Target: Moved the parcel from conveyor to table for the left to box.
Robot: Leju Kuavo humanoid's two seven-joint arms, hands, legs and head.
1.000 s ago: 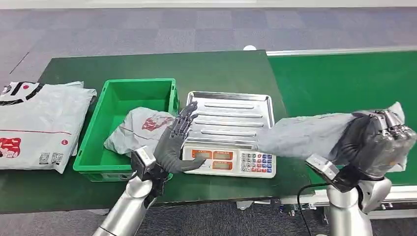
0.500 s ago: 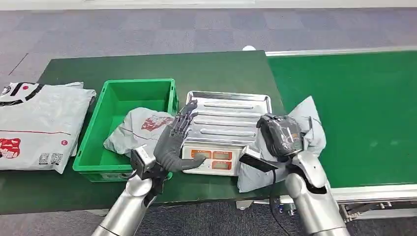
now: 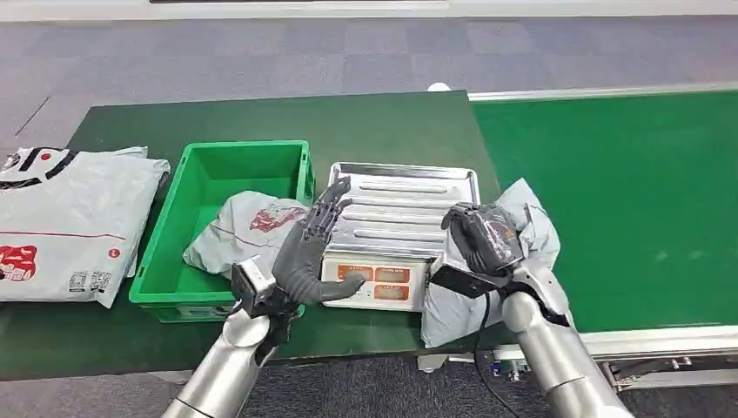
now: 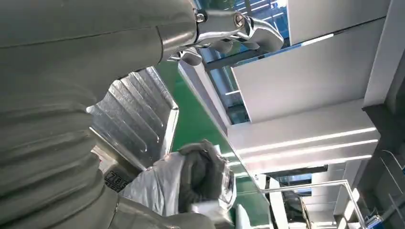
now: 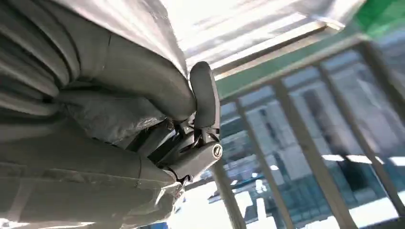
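Gripping crumpled grey plastic parcel [image 3: 526,228], right hand [image 3: 484,237] fingers wrapped around it, at green surface [image 3: 261,117] edge beside steel-topped scale [image 3: 402,228]. Left hand [image 3: 311,246] fingers spread, holding nothing.

Floor: grey-purple carpet tiles [image 3: 261,52] laid in squares. A dark green desk [image 3: 383,122] stands on it. Overhead, white ceiling panels [image 4: 305,71] and bright strip lighting [image 4: 310,140]; glazed window framing [image 5: 305,119] is visible.

Head view: high, looking forward and down on the scale [image 3: 402,228].
Wrist views: close behind each hand, tilted upward.
Shared: scale [image 4: 136,119] tray, head and left wrist.
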